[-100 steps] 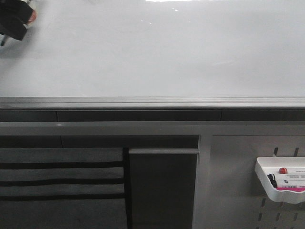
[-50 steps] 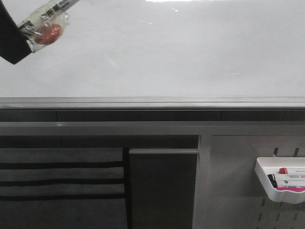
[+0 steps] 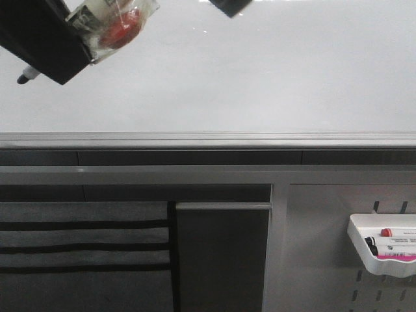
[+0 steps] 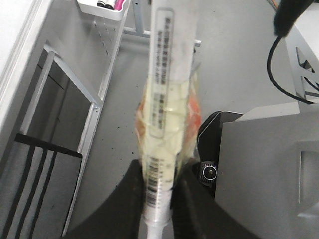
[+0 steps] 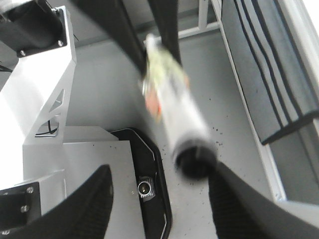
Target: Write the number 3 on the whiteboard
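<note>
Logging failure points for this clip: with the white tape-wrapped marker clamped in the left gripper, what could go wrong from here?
The white tape-wrapped marker is gripped by the left gripper over a bulky yellowish wrap, so it may twist under writing pressure. The open right gripper flanks its black end; closing off-centre could knock it askew. The glossy white whiteboard is blank.

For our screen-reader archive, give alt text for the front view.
The left gripper, shut on a tape-wrapped marker, sits high over the unmarked whiteboard. A dark object pokes in at the top edge; a white tray of markers hangs lower right.
</note>
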Available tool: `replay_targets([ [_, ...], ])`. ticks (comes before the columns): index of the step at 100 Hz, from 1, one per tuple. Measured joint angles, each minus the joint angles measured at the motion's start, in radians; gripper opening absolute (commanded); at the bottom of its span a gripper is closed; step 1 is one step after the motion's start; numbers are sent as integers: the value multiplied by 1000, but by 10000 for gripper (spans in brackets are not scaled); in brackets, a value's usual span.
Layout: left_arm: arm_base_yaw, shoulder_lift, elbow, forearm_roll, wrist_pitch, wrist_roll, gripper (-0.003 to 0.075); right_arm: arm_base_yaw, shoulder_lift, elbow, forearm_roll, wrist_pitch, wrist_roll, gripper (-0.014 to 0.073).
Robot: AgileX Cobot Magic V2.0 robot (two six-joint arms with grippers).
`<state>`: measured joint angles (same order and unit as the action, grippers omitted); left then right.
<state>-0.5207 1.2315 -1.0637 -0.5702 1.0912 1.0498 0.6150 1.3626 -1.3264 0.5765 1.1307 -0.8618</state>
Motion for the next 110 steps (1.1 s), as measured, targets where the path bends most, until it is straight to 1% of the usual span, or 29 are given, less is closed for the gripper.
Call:
replay_targets([
  [20,-9,0,0,0,0,23,-20,44,102,-125,-19,7,-2,377],
  [34,-9,0,0,0,-6,25,-20,59,148,-165,-27,28,-2,364],
  [52,-9,0,0,-2,-8,26,-20,61,157,-172,-33,59,-2,274],
  [59,-9,0,0,-2,-10,26,-20,61,157,-172,-35,69,-2,253],
  [76,-9,0,0,-2,-10,26,-20,61,157,-172,-37,77,-12,250],
  [110,-9,0,0,-2,-10,28,-20,61,125,-176,-43,77,-134,249],
])
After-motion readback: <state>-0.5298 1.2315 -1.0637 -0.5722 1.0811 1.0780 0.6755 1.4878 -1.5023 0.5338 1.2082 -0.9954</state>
